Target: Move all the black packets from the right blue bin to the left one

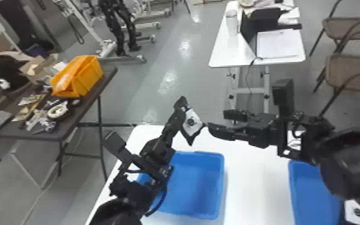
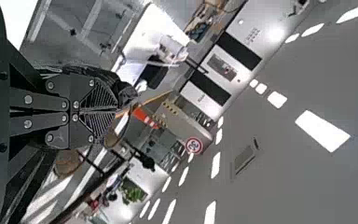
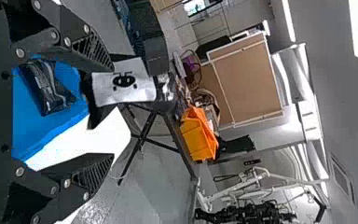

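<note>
Stretching under the work, a grey floor (image 1: 137, 86) is being shared by a white table (image 1: 254, 185), a dark table (image 1: 110, 73) bearing an orange bin (image 1: 91, 74), a farther white desk (image 1: 221, 55) and brown chairs (image 1: 352, 70). On the white table, two blue bins are being kept apart. A black packet (image 3: 49, 88) is being held inside the left blue bin (image 1: 200, 191); another packet (image 1: 358, 211), partly covered by the right arm, is being seen at the right blue bin (image 1: 314, 191). Beyond the left bin, a white-faced black packet (image 1: 190, 121) is being pinched aloft by the left gripper (image 1: 183, 110). Nearby, the right gripper (image 1: 216, 119) is being held with fingers spread.
</note>
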You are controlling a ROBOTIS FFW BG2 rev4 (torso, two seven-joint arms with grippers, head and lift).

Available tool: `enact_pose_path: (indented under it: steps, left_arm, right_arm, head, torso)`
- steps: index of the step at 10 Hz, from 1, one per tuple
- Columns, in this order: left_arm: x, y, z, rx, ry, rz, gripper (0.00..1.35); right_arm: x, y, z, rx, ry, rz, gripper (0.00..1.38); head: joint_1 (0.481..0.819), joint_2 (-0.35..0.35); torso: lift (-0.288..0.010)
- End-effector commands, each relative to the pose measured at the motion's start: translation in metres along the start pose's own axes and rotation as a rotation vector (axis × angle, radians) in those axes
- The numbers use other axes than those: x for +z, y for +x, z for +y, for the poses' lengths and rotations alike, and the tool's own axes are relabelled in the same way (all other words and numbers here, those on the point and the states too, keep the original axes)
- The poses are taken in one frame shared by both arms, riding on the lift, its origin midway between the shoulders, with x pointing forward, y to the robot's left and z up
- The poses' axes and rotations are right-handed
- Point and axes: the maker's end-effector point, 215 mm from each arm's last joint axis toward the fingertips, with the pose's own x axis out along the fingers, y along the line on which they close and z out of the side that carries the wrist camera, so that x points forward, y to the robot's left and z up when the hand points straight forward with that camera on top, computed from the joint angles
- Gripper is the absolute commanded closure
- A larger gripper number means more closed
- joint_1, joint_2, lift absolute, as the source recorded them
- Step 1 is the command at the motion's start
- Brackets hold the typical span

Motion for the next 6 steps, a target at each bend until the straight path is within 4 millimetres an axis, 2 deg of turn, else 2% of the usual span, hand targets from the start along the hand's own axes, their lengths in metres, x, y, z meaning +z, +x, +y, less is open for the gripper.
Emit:
enact_pose_path:
  steps: [1,2,3,4,5,6]
  left_arm:
    - [0.022,-0.024,0.046,0.126,0.218,-0.029,1.22]
    - [0.027,-0.047,0.077,0.234,0.396,-0.014,1.22]
    - [0.026,-0.064,0.092,0.293,0.549,0.016,1.22]
    - [0.014,-0.071,0.101,0.306,0.627,0.062,1.22]
    - [0.010,-0.075,0.101,0.300,0.678,0.062,1.07]
    - [0.007,-0.074,0.097,0.282,0.709,0.062,0.58]
  right_arm:
    - [0.006,-0.019,-0.019,-0.064,-0.008,-0.032,0.16]
    - [0.009,-0.037,-0.032,-0.125,-0.038,-0.033,0.16]
    - [0.009,-0.065,-0.050,-0.215,-0.052,-0.040,0.16]
    - [0.007,-0.095,-0.065,-0.308,-0.022,-0.080,0.16]
    - [0.004,-0.127,-0.078,-0.395,-0.003,-0.114,0.16]
    - [0.008,-0.159,-0.082,-0.439,0.006,-0.174,0.16]
  head:
    - [0.695,0.350]
    - [0.695,0.350]
    - [0.695,0.350]
    - [0.695,0.350]
    - [0.695,0.350]
    - [0.695,0.350]
  torso:
    - [0.000]
    - [0.000]
    - [0.000]
    - [0.000]
    - [0.000]
    - [0.000]
